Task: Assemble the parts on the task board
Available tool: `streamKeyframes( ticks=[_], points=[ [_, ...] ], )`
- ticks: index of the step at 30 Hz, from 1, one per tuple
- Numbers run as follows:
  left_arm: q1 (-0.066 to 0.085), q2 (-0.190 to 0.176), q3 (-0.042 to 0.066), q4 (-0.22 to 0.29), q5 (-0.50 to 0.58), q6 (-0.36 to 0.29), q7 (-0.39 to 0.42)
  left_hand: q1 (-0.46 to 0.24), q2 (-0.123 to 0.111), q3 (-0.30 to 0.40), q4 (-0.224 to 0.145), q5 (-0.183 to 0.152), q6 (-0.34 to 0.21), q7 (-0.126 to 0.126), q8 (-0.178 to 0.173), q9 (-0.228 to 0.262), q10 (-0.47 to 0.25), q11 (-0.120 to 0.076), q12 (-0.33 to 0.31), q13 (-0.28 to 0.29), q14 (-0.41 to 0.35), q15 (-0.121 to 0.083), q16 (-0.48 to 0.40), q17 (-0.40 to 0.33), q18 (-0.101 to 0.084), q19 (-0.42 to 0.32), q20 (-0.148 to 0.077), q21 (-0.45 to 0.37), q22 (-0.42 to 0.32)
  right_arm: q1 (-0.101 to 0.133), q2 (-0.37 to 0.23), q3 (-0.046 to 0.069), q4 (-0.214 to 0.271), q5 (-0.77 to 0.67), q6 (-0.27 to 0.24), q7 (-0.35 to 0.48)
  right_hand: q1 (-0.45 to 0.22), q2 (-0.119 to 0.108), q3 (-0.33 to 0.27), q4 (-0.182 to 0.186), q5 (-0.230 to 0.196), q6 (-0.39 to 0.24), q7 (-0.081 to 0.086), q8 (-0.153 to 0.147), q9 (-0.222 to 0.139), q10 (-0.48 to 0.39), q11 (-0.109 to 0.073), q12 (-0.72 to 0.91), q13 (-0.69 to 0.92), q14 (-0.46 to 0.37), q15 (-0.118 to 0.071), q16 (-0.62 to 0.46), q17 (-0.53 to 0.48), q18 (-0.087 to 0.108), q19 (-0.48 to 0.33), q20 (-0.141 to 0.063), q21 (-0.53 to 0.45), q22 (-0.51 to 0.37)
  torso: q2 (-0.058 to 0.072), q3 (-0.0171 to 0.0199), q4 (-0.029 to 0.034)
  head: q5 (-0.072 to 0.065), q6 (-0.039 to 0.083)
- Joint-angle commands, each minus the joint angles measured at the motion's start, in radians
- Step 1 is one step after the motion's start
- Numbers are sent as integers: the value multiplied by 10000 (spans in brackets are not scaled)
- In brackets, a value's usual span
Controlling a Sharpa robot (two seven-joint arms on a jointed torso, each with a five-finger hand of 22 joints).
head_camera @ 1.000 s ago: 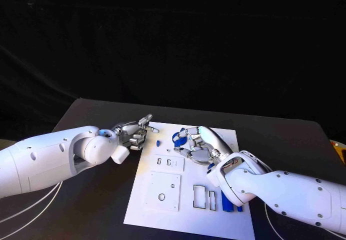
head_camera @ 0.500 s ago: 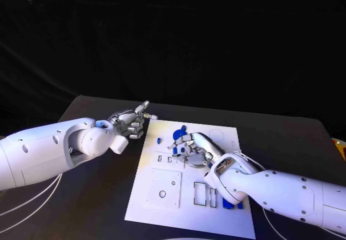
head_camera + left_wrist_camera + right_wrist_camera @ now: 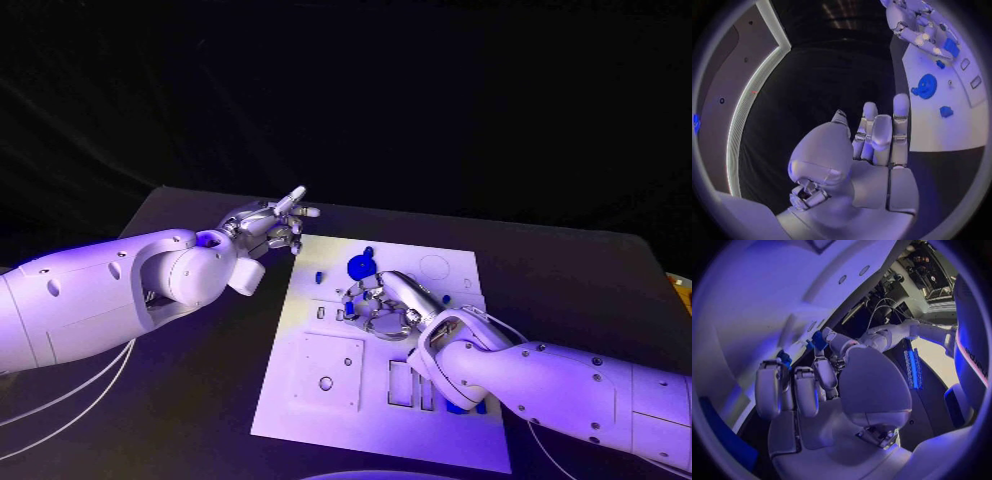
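The white task board (image 3: 335, 400) lies in the middle of the table. My right hand (image 3: 382, 306) hovers low over its middle, fingers curled down, pinching a small blue part (image 3: 819, 339), also seen as the small blue part (image 3: 950, 47). A round blue disc (image 3: 361, 266) sits on the board just beyond that hand, with a small blue piece (image 3: 369, 251) behind it. My left hand (image 3: 270, 226) is raised off the board's far left corner, fingers stretched out and holding nothing. The left wrist view shows the disc (image 3: 927, 85) and my right hand (image 3: 920, 29).
Rectangular cut-outs (image 3: 398, 384) and a square plate (image 3: 329, 371) mark the board's near half. Small blue pieces (image 3: 467, 286) lie near its right edge. Blue bars (image 3: 459, 408) peek from under my right forearm. Black table (image 3: 173, 400) surrounds the board.
My right hand has drawn back toward me and lower over the board, leaving the blue disc uncovered. My left hand has lifted and moved farther from the board, its fingers straightening.
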Motion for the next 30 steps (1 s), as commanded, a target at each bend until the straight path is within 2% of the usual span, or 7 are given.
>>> streamKeyframes(
  ticks=[1, 4, 13, 30],
  points=[
    [21, 34, 11, 66, 415, -267, 920, 231, 29, -156, 4, -10, -133, 24, 150, -10, -243, 29, -414, -547, -627, 36, -810, -1173, 124, -62, 22, -624, -475, -46, 46, -5, -30, -343, 356, -180, -46, 93, -12, -14, 35, 86, -30, 78, 29, -32, 3, -21, -8, 740, -68, 27, 1083, -173, 37, -6, -55, 1291, -1, -1, 9, 1, -32],
    [21, 43, 11, 93, 439, -291, 995, 288, 34, -209, 0, -11, -168, 30, 199, -10, -262, 35, -484, -683, -743, 41, -988, -1426, 123, -17, 25, -775, -575, -69, 66, -7, -46, -420, 414, -232, -52, 86, -19, -17, 35, 86, -31, 79, 29, -36, 3, -19, -4, 739, -68, 26, 1080, -168, 25, -6, -74, 1279, -1, -3, 11, 0, -37],
    [22, 48, 11, 132, 463, -297, 1060, 346, 25, -236, -10, -13, -183, 29, 230, -10, -260, 33, -509, -752, -748, 39, -1022, -1464, 123, 17, 25, -851, -626, -99, 61, -11, -80, -732, 490, -512, -73, 61, -44, -22, 33, 83, -30, 80, 30, -65, 3, -42, -27, 733, -68, 16, 1055, -162, 7, -6, -101, 1263, -9, -4, 3, 20, -69],
    [23, 44, 11, 127, 467, -224, 959, 361, 23, -257, -1, -26, -187, 29, 250, -8, -266, 33, -525, -791, -728, 38, -1015, -1453, 123, 45, 23, -882, -649, -113, 21, -11, -71, -1184, -8, -1204, -133, -115, -153, -89, 33, -15, 2, 29, 6, -111, 25, -59, -33, 725, -55, 6, 1033, -161, 0, -2, -116, 1265, -7, 3, -1, -2, -62]
  ],
)
